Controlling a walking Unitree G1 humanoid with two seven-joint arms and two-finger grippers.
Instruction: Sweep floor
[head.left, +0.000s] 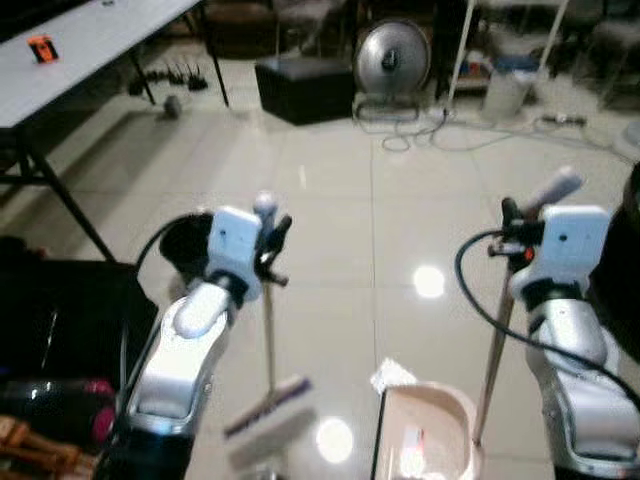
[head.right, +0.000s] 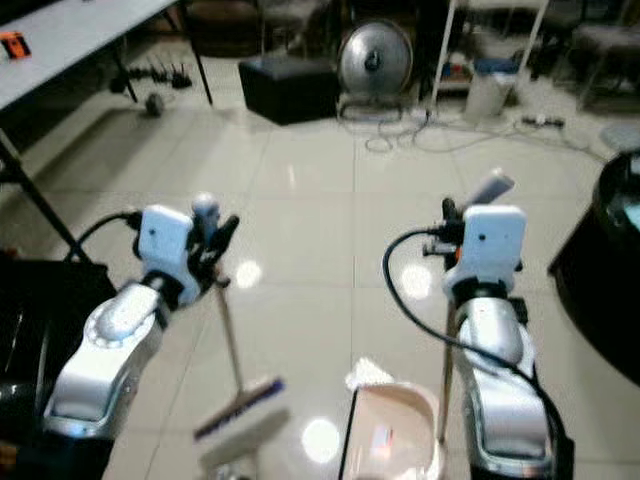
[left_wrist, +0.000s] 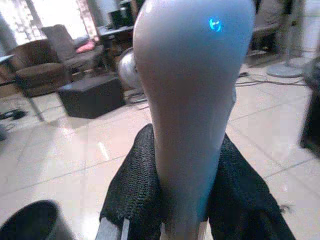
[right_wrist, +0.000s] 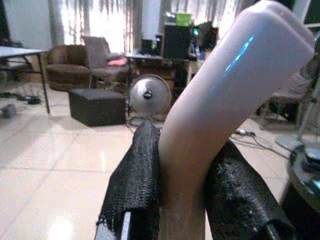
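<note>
- While both arms are raised in front of the robot, the left claw (head.left: 268, 232) is clenched round the top of a broom handle (head.left: 268, 330), its two black, woven-looking fingers (left_wrist: 134, 185) pressed against either side of the smooth, rounded, pale grip.
- From that claw the thin, straight handle drops to a broom head (head.left: 268, 405), a long, narrow bar with a dark edge, tilted and sitting on or just above the floor (head.left: 340, 190); I cannot tell which.
- On the other side, the right claw (head.left: 522, 238) grasps the angled, glossy, pale grip of a dustpan handle (head.left: 492, 360), one black finger (right_wrist: 137, 185) on each side.
- That slim pole runs down to a dustpan (head.left: 425, 430), a pale pink plastic scoop resting on the floor between the arms, just beside the broom head.
- A small, crumpled white scrap (head.left: 392, 376) lies at the far edge of the dustpan, touching or nearly touching it.
- Underfoot are large, glossy, pale tiles that mirror the ceiling lights.
- To sweep well, I would judge the broom head should be lowered flat behind the scrap and drawn towards the pan's open lip in a short, light stroke, with the pan held steady and its lip pressed to the tile.
- On slick tile a hard push could send the light scrap skidding past.
</note>
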